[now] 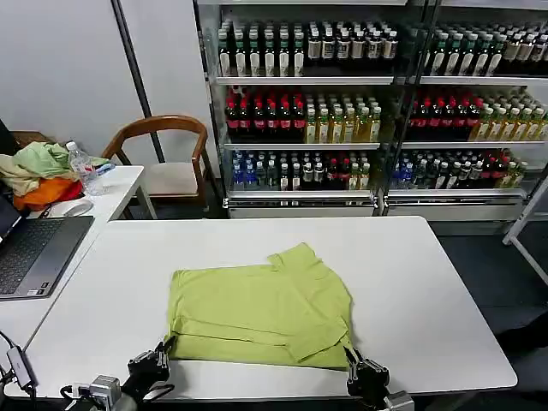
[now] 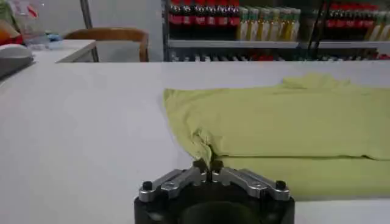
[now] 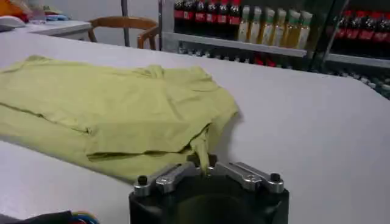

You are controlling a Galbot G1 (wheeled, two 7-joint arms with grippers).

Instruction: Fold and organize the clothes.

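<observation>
The lime-green T-shirt lies partly folded on the white table, its sleeves turned in over the body. My left gripper is at the shirt's near left corner, shut on a pinch of the cloth. My right gripper is at the near right corner, shut on a raised peak of fabric. In the left wrist view the T-shirt spreads away from my left gripper. In the right wrist view the T-shirt lies before my right gripper. The printed graphic is hidden.
A side table at the left holds a laptop, a mouse, a water bottle and a heap of garments. A wooden chair and shelves of bottles stand behind.
</observation>
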